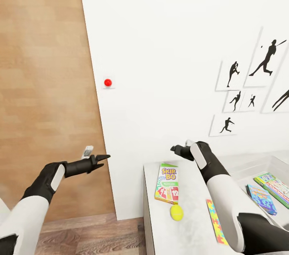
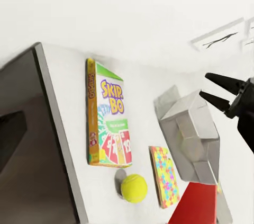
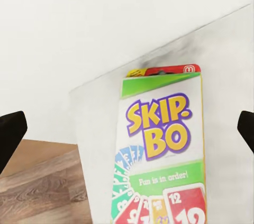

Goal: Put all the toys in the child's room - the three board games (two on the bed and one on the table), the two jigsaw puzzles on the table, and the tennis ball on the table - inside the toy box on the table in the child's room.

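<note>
While its arm appears beside the puzzle (image 1: 216, 223), the right pincer (image 1: 175, 149) seems released.

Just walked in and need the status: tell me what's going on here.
The robot is tidying toys into the toy box, which already holds two board games. Its right gripper hangs open above the SKIP-BO box on the table. The tennis ball and a jigsaw puzzle wait beside it. The left gripper holds nothing.

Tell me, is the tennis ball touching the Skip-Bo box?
Apart. The left wrist view shows a strip of bare table between the tennis ball and the Skip-Bo box.
</note>
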